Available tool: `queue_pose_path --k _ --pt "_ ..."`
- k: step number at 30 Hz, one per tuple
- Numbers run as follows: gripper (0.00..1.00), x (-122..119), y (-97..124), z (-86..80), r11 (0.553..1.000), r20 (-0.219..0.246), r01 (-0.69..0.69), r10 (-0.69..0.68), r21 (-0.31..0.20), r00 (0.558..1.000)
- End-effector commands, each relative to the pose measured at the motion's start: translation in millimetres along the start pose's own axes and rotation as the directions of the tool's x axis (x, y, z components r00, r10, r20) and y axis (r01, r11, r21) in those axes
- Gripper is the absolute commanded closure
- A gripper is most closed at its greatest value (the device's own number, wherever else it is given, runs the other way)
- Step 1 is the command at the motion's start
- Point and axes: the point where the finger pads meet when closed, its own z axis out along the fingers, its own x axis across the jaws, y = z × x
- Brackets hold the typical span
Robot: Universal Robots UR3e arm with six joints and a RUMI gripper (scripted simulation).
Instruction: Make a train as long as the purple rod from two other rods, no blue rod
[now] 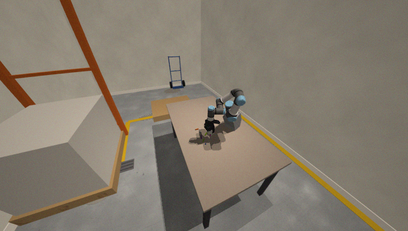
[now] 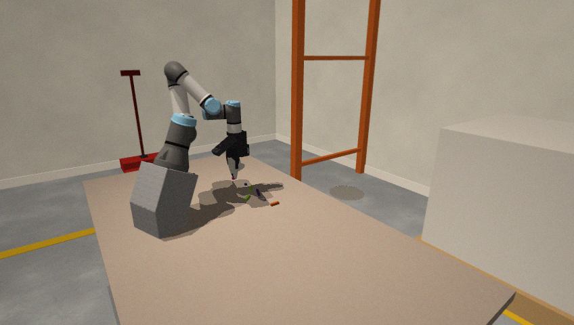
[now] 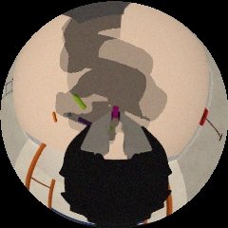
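Observation:
My gripper [image 1: 210,134] [image 2: 233,177] [image 3: 115,112] is shut on the magenta rod [image 2: 232,177] [image 3: 115,112], which shows at its fingertips, seemingly a little above the table. A bright yellow-green rod [image 1: 205,134] [image 2: 247,198] [image 3: 79,102] lies toward the arm's base. A second, shaded green rod [image 1: 203,140] [image 2: 250,187] is partly hidden by the fingers in the wrist view. The purple rod [image 1: 200,136] [image 2: 258,192] [image 3: 85,122] lies beyond them. The orange rod [image 1: 196,129] [image 2: 274,203] [image 3: 54,117] lies apart. No two rods visibly form a train.
A small blue rod [image 1: 205,144] [image 2: 246,183] lies near the shaded green rod. A dark grey rod [image 2: 262,198] [image 3: 67,114] lies close to the purple rod's end. The arm's shadow covers most rods on the table [image 1: 240,165] [image 2: 302,257].

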Motion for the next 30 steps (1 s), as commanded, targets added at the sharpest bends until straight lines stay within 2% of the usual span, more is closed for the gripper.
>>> queue_pose_path --k 1,17,30 --pt "1.0 -0.4 0.1 -13.5 1.0 -0.007 0.001 -0.001 0.0 1.0" --pt "1.0 -0.5 0.1 -31.7 1.0 -0.007 0.001 -0.001 0.0 1.0" --pt "1.0 -0.5 0.0 -35.3 1.0 -0.007 0.001 -0.001 0.0 1.0"
